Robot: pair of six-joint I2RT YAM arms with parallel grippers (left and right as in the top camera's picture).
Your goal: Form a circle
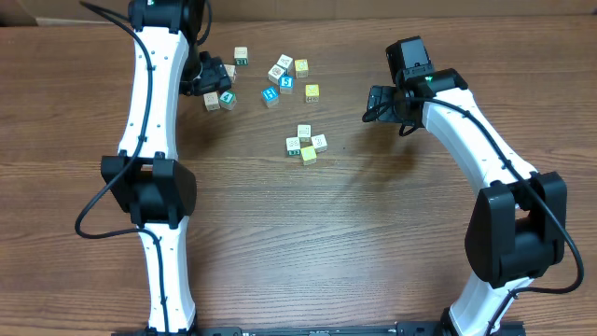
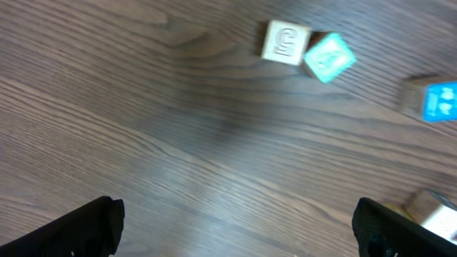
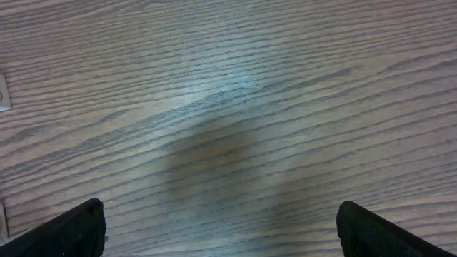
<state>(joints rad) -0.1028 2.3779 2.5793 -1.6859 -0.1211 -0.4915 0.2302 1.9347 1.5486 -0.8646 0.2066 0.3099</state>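
**Overhead view.** The face markings of the circle [image 1: 306,143] are too small to be read. A tan cube [image 1: 230,72] is partly hidden by the left hand [image 1: 219,84]. The arm bases [image 1: 168,322] are cut off at 6 o'clock.

**Left wrist view.** The whole frame is blurred. The fingers [image 2: 86,228] are cropped at 7 and 5 o'clock. A blue-faced cube [image 2: 437,100] is cut off at 3 o'clock. A grey cube [image 2: 430,208] at 4 o'clock is partly hidden behind one finger.

**Right wrist view.** Only two cropped fingertips of the right hand [image 3: 221,232] are shown. A pale sliver [image 3: 3,93] at 9 o'clock cannot be identified.
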